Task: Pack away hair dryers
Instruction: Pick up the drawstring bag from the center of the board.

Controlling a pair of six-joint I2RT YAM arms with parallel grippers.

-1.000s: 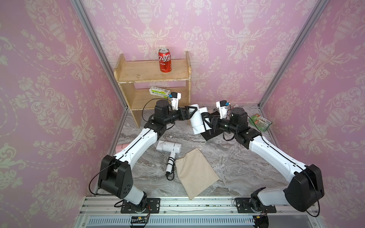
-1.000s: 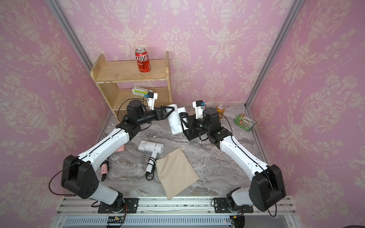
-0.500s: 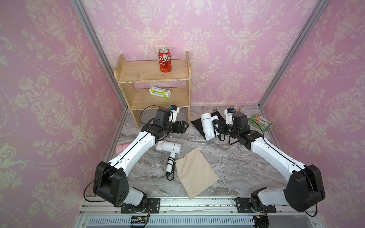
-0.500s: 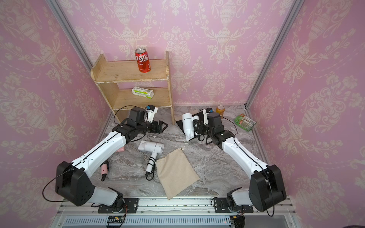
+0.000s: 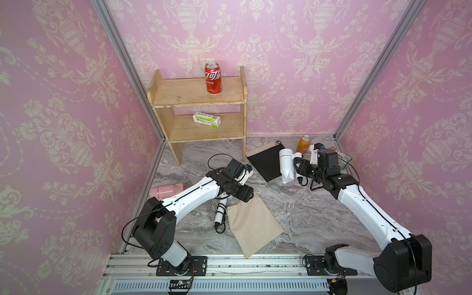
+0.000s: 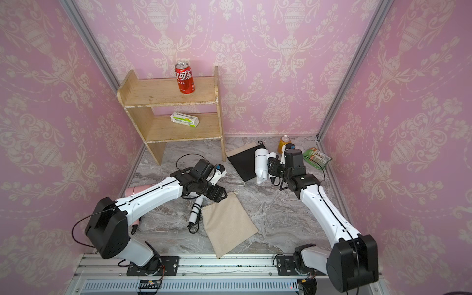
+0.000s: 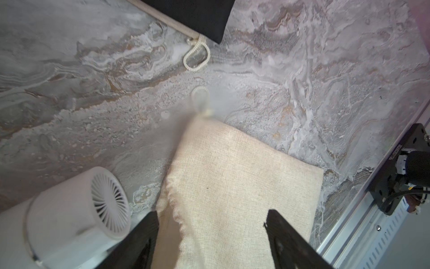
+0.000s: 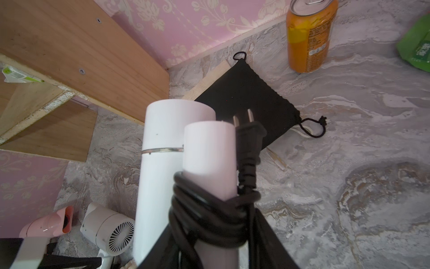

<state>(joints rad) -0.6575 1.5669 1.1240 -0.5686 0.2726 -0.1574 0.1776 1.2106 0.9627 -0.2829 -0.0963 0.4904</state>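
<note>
The right gripper [image 8: 216, 235] has its black fingers [image 8: 267, 251] clamped on the folded, cord-wrapped handle of a white hair dryer [image 8: 162, 163]. The right wrist view shows the plug [image 8: 249, 130] standing up beside the handle's end. In both top views this dryer hangs over the near edge of a black pouch [image 5: 264, 164], clear of the cloth.

The left gripper [image 7: 211, 223] has its fingers [image 7: 144, 240] spread wide, one to each side of the gathered mouth of a beige pouch [image 7: 232, 181], gripping nothing. Whether they touch the fabric cannot be told.

Both wrist views give the fan grille of a second white hair dryer [image 7: 76, 209], which lies just beside that pouch. From above, the left arm covers its barrel and leaves only the handle with its black cord [image 5: 220, 212] showing.

A pink hair dryer [image 5: 166, 191] lies by the left wall, partly behind the arm. The right wrist view alone shows its open nozzle.

That view also catches the edge of another beige pouch [image 8: 209, 81] under the black one, an orange can [image 8: 307, 35] and a green packet [image 8: 416, 46] on the marble tabletop [image 5: 319, 217].

Beyond, the top views take in a wooden shelf [image 5: 178, 92] with a red can [image 5: 212, 78] on top and a small box [image 5: 207, 119] below
</note>
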